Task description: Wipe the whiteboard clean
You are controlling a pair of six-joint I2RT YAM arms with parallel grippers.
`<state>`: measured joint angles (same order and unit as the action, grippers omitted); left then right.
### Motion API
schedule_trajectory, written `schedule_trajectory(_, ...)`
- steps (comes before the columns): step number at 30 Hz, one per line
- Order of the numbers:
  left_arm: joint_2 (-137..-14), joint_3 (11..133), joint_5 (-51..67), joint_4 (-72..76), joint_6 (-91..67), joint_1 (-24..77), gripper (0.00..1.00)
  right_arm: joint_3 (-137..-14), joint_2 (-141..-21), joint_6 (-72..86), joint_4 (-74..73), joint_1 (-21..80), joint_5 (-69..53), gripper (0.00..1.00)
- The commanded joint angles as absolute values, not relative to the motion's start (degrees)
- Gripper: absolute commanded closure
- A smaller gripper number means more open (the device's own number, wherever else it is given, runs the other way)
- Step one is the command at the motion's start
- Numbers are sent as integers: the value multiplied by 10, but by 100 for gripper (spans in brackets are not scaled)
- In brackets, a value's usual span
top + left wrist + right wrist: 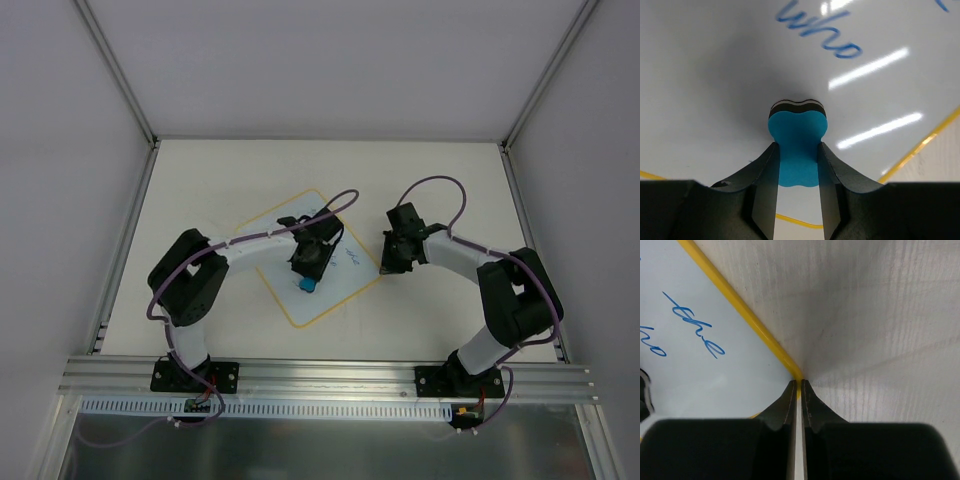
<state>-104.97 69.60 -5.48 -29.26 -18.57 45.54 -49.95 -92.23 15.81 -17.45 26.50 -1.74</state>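
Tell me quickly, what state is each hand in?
Left hand: closed on the eraser, which is against the board.
Right hand: closed on the board's yellow edge.

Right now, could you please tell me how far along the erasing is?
Done: the left end effector grips the blue eraser. In hand: eraser set against the whiteboard, right end effector shut at its yellow edge. Left: the blue words "who" and "the" are unerased.
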Motion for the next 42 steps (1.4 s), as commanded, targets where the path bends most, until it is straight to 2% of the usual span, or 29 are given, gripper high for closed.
schedule_trajectory(1, -1064, 672, 32, -338, -230, 495, 100, -486, -962, 148, -210, 269, 6, 100)
schedule_trajectory(6, -1040, 654, 4, -339, -231, 488, 100, -489, -963, 149, -210, 269, -15, 100)
schedule_trajectory(18, -998, 632, -127, -349, -179, 280, 100, -483, -961, 147, -209, 269, -15, 100)
schedule_trajectory(22, -1009, 654, -141, -348, -157, 250, 100, -483, -962, 147, -209, 269, -16, 100)
schedule_trajectory(29, -1014, 657, -74, -348, -183, 280, 100, -488, -967, 145, -209, 269, -15, 100)
schedule_trajectory(39, -1078, 681, -2, -347, -235, 481, 100, -490, -968, 146, -209, 270, -14, 100)
schedule_trajectory(42, -1086, 677, 17, -348, -248, 501, 100, -488, -968, 147, -209, 269, -13, 100)
